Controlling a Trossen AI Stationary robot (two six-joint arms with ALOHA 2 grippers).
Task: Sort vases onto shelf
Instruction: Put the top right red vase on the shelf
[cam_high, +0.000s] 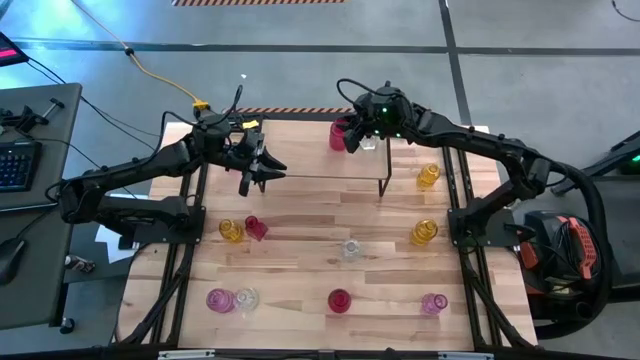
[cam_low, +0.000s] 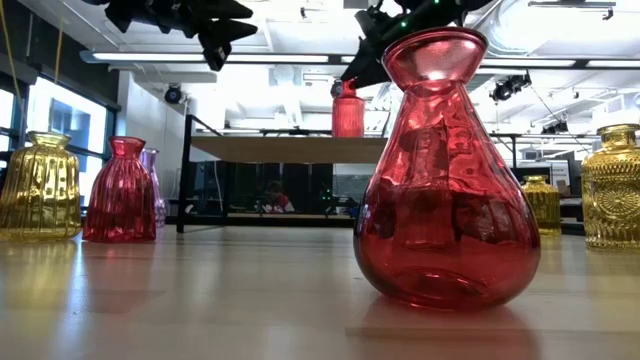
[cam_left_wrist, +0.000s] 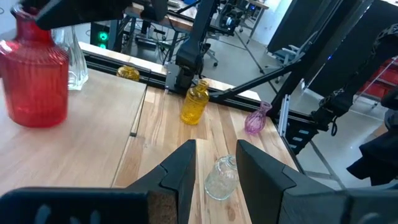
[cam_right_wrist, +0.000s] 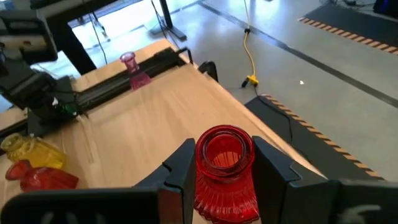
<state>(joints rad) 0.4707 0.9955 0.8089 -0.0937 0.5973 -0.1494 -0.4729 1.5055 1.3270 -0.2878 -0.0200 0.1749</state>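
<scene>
While the right hand (cam_right_wrist: 221, 165) stood at the upper centre of the high view, over the far right corner of the shelf (cam_high: 310, 150), its fingers were closed on the neck of a red vase (cam_right_wrist: 224, 171) — the right wrist view showed one finger on each side of the ribbed glass. A clear vase (cam_high: 369, 142) stood just beside it on the shelf top. The left hand (cam_high: 257, 172) hung above the shelf's left end, upper left of centre, with its fingers part open and nothing between them.

The step in hand appeared to be the placing of the red vase on the shelf. The next move would call for setting its base flat, clear of the clear vase, then parting the fingers and lifting straight up. Other vases — yellow (cam_high: 231, 230), pink (cam_high: 219, 299) and two more clear ones (cam_high: 350, 249) — remained on the surface (cam_high: 300, 280) below the shelf in the high view.
</scene>
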